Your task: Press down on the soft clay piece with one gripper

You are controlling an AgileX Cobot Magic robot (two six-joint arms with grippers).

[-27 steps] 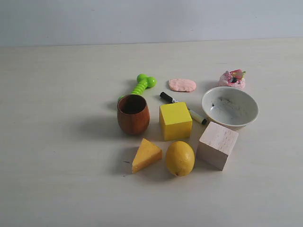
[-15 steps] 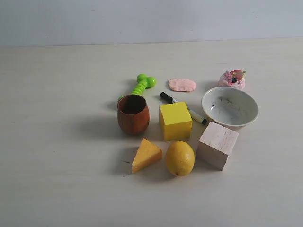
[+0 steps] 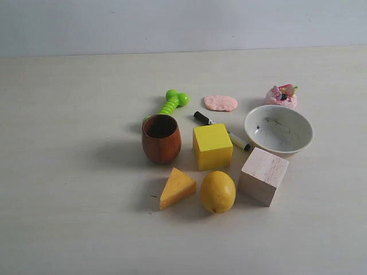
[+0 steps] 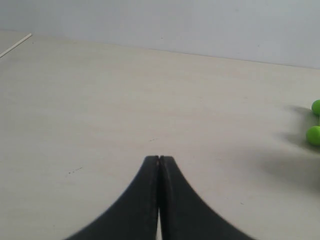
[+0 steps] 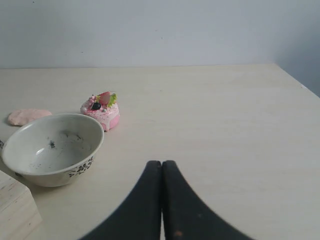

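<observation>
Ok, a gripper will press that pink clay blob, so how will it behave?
The clay lies flat and low on the table, so it probably won't roll or tip. Its smooth blob shape suggests it will dent rather than slide. The shut right gripper has a narrow tip, so the dent may be small.

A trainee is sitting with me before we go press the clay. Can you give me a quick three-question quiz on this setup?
1. True or false: the soft clay piece lies inside the white bowl.
2. The right gripper has its jaws: A) wide open; B) shut, holding nothing; C) shut on the clay.
3. What lies between the clay and the yellow cube?
Key: 1 false, it lies on the table apart from the bowl; 2 B; 3 the marker.
</observation>
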